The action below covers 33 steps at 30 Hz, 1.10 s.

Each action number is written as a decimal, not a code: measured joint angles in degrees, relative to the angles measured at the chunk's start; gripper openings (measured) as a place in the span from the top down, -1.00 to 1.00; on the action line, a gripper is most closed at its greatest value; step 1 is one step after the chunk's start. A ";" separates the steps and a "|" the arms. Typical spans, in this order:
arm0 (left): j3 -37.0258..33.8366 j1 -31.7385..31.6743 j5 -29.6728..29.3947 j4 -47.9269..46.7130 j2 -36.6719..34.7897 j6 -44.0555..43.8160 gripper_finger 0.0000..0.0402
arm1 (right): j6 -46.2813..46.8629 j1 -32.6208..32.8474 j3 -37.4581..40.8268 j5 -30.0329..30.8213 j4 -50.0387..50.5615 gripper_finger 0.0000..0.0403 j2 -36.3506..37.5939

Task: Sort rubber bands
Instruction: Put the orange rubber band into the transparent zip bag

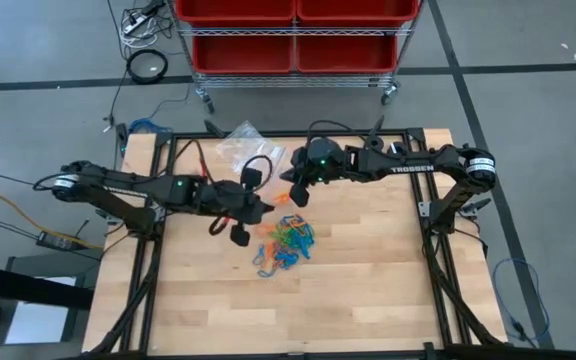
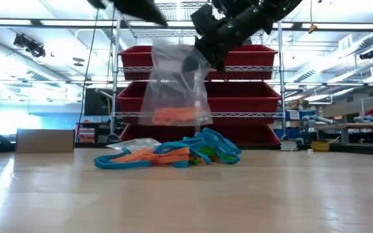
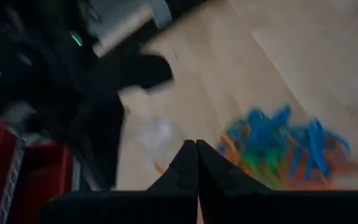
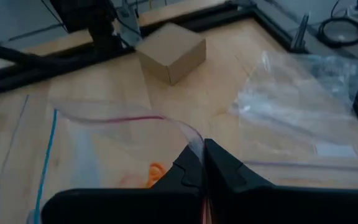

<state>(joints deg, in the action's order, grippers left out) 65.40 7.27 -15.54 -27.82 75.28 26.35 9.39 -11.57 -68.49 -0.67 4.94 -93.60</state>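
High view: my right hand (image 1: pixel 299 192) and left hand (image 1: pixel 258 210) meet above the rubber bands (image 1: pixel 286 240) heaped mid-counter (image 1: pixel 368 290).

Low view: the bag (image 2: pixel 175 84), some orange bands inside, hangs from my right hand.

Left wrist: fingers (image 3: pixel 191 163) pressed together, empty.

Right wrist: pinched on the bag's rim. Best to hold the mouth steady and feed one colour only.

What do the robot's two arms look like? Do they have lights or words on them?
Both arms are dark, nearly black, and built from jointed segments. The left arm and right arm each show a small green light, and the right one has white "TROSSEN" lettering. Each has a pale ring at its shoulder end. Black cables loop near the wrists. The fingers are dark, flat and pointed.
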 joint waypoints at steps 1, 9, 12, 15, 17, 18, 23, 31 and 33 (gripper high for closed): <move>-0.56 0.00 -0.01 -2.12 0.03 -1.33 1.00 | 0.02 0.00 0.00 0.00 0.70 1.00 0.00; -19.78 -0.57 3.46 6.82 0.10 -10.42 0.65 | 0.07 0.19 0.00 0.24 2.91 1.00 0.00; -28.33 -0.79 3.75 18.96 0.10 -13.11 0.39 | 0.60 0.22 0.00 0.20 2.88 1.00 0.00; -35.36 -2.02 4.55 30.14 0.10 -15.60 0.17 | 0.72 0.22 0.00 0.20 2.88 1.00 0.00; -39.17 -3.41 6.99 35.90 0.47 -16.83 0.06 | 0.72 0.21 0.00 0.20 2.61 1.00 0.00; -40.82 -4.16 8.47 38.46 0.85 -17.61 0.01 | 0.72 0.17 0.00 0.17 2.42 1.00 0.00; -45.67 -7.02 12.74 48.67 5.30 -18.48 -0.12 | 0.69 0.15 0.00 0.17 0.86 1.00 0.00; -44.45 -9.87 19.36 59.85 17.73 -18.84 -0.14 | 0.72 0.15 0.00 -0.05 0.77 1.00 0.00; -43.62 -10.20 19.71 61.73 20.27 -19.19 -0.10 | 0.72 0.15 0.00 -0.09 0.77 1.00 0.00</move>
<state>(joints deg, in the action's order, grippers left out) 21.78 -2.93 4.16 33.91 95.55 7.15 10.11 -11.42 -68.49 -0.75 5.72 -93.60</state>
